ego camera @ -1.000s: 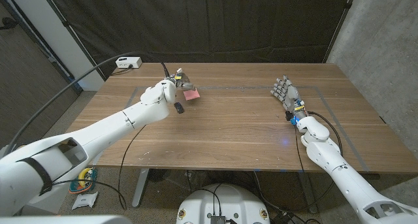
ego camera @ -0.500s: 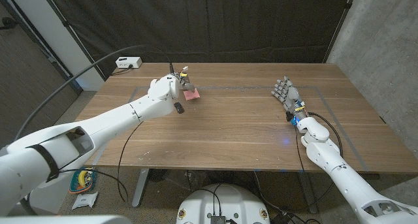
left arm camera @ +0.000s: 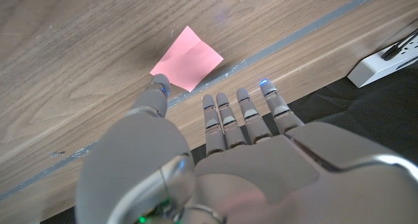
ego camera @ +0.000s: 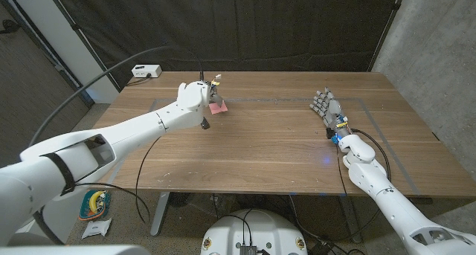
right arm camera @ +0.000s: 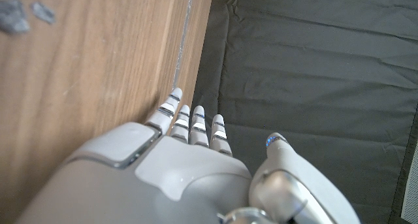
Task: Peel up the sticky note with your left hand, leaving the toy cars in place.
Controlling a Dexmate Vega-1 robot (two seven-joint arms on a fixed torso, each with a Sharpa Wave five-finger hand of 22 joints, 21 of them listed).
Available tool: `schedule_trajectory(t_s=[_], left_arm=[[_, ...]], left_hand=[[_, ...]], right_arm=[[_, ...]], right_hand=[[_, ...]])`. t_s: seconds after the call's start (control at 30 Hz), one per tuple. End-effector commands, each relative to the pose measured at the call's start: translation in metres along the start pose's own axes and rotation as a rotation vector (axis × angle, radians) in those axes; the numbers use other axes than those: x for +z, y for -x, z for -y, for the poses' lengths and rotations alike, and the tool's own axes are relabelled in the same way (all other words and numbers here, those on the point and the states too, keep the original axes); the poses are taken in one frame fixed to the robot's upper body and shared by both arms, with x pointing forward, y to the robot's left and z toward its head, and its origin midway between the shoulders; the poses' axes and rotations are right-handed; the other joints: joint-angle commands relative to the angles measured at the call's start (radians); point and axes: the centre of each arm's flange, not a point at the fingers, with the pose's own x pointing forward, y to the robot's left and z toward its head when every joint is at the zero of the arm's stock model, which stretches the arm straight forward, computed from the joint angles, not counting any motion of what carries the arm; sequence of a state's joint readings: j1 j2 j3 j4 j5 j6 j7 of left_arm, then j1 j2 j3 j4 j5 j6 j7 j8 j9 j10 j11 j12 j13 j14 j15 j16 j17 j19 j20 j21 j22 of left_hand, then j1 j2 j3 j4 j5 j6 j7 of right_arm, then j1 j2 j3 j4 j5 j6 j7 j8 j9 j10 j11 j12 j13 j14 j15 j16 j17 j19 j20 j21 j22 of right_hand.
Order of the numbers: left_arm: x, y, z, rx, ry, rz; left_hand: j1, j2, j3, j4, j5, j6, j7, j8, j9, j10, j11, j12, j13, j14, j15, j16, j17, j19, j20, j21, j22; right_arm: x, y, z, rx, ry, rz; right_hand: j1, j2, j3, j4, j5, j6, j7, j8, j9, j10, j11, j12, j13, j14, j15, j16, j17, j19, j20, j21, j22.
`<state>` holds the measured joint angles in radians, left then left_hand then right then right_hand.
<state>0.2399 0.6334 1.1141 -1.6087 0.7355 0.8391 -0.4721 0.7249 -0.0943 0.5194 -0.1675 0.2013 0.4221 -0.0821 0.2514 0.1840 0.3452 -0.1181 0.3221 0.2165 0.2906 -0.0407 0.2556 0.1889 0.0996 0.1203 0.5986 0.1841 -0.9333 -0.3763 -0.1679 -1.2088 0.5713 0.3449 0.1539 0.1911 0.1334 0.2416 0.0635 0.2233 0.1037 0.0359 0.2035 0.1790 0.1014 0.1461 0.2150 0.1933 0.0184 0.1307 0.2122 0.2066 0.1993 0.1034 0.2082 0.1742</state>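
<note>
Vs. 1 s ago, left hand is reaching farther over pink sticky note, fingers extended and apart, gripping nothing, thumb tip just beside note's edge. Note is lying flat on wooden table near far-left tape line. Right hand is staying unclenched, holding nothing.

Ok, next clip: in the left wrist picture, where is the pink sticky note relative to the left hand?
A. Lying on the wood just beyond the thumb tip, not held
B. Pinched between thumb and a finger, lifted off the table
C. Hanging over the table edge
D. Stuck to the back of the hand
A: the sticky note lies on the table just past the thumb of the left hand, whose fingers are spread and hold nothing.
</note>
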Motion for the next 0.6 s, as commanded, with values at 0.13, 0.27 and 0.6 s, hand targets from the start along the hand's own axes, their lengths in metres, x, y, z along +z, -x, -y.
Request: schedule_trajectory(t_s=[0.13, 0.27, 0.6], left_arm=[[0.015, -0.003, -0.001, -0.025, -0.111, -0.037], [0.02, -0.004, -0.001, -0.031, -0.141, -0.048], [0.027, -0.006, 0.0, -0.027, -0.193, -0.071]], left_hand=[[0.014, 0.005, -0.01, 0.003, 0.009, 0.014, -0.001, -0.001, 0.004, 0.023, -0.002, 0.01, 0.005, 0.014, -0.037, 0.009, 0.006, 0.007, -0.001, -0.006, 0.001], [0.019, 0.011, -0.014, 0.006, 0.008, 0.024, -0.001, -0.001, 0.005, 0.042, 0.0, 0.015, 0.007, 0.022, -0.041, 0.012, 0.008, 0.011, -0.004, -0.007, 0.002], [0.014, 0.011, -0.027, 0.013, 0.006, 0.028, -0.008, -0.004, 0.005, 0.049, -0.003, 0.015, 0.009, 0.023, -0.043, 0.013, 0.009, 0.008, -0.004, -0.011, 0.002]], right_arm=[[-0.004, 0.004, 0.005, -0.009, -0.01, 0.005], [-0.006, 0.005, 0.007, -0.011, -0.015, 0.004], [-0.005, 0.004, 0.009, -0.009, -0.012, 0.005]], right_hand=[[0.005, -0.007, 0.008, -0.002, 0.0, 0.012, 0.0, 0.002, 0.006, 0.003, 0.004, 0.003, 0.003, 0.005, 0.004, 0.004, 0.005, 0.003, 0.011, -0.001, 0.005], [0.005, -0.008, 0.008, -0.001, -0.001, 0.013, 0.0, 0.001, 0.006, 0.005, 0.004, 0.003, 0.003, 0.005, 0.004, 0.004, 0.005, 0.003, 0.011, -0.001, 0.005], [0.003, -0.009, 0.007, 0.0, -0.002, 0.014, 0.0, 0.001, 0.006, 0.006, 0.005, 0.003, 0.003, 0.005, 0.004, 0.004, 0.006, 0.003, 0.011, -0.001, 0.005]])
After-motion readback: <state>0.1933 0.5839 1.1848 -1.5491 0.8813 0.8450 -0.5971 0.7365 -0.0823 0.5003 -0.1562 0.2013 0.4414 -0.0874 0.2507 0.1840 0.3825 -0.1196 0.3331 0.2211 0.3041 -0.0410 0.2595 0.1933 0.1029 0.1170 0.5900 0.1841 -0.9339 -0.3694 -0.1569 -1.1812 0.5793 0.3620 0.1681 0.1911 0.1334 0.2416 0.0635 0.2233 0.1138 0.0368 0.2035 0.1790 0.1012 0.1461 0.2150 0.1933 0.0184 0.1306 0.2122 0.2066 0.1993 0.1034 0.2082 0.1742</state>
